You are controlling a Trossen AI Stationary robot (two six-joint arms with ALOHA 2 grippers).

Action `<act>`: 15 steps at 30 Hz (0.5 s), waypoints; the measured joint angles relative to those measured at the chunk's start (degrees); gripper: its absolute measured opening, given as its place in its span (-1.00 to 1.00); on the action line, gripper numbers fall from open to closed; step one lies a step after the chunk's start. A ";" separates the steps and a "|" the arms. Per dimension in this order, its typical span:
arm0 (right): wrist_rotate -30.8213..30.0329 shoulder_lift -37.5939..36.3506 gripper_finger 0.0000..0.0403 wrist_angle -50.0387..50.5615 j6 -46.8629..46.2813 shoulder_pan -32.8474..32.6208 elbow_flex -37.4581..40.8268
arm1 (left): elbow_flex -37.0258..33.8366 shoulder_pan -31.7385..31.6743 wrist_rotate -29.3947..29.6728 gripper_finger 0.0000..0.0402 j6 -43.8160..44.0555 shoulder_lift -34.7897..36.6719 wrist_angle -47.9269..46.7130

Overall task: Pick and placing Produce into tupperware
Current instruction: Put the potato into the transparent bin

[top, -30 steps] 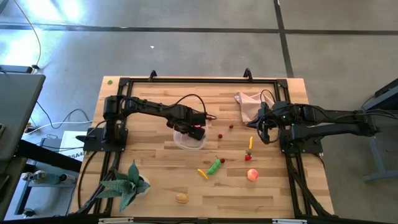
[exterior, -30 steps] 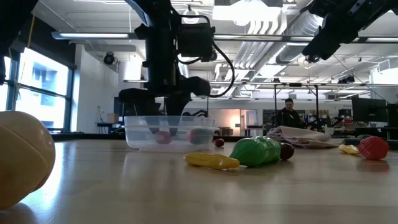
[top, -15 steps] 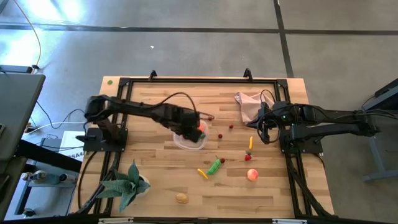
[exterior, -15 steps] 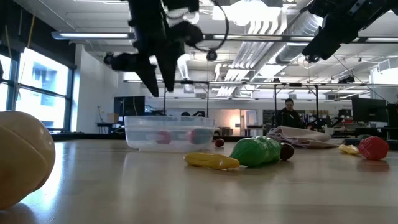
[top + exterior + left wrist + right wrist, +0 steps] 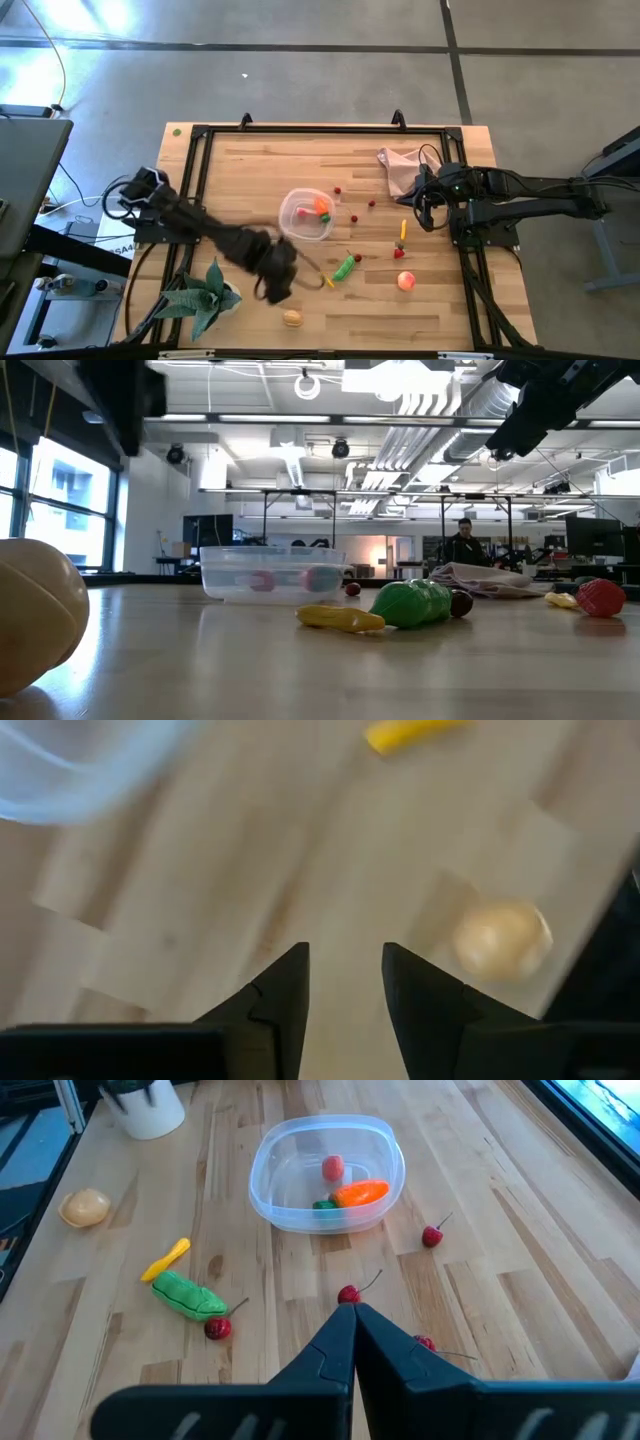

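Carrot (image 5: 361, 1193) lies flat in tupperware (image 5: 268, 1198), leafy end inward.

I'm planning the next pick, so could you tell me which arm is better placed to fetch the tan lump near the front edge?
Probably the left. Its gripper hangs open just beside the tan lump, which shows ahead of its fingers. The right gripper, fingers closed, waits far across the table near the pink cloth.

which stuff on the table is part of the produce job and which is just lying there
Job: tupperware holding an orange carrot; green pepper; yellow piece; peach-pink fruit; tan lump; left gripper, open above the table.

Lying about: pink cloth; leafy plant.
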State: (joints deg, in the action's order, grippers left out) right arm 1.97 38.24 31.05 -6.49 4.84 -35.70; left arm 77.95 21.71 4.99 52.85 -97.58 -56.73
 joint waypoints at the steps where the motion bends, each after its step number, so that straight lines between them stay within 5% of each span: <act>1: -0.01 0.00 -1.00 0.01 -0.06 0.00 0.00 | 0.00 1.38 0.00 -0.45 -0.05 0.00 0.24; 9: 0.01 0.00 -1.00 0.00 0.03 0.00 0.00 | 0.02 6.87 0.22 -0.60 -6.80 -1.19 12.93; 15: 0.00 0.00 -1.00 0.00 0.03 -0.01 0.02 | 0.02 7.11 -6.56 -0.71 -9.73 -6.27 16.71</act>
State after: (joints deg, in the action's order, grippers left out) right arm 1.97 38.24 31.05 -6.46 4.83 -35.68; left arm 77.97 28.82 -1.57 43.12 -103.85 -40.01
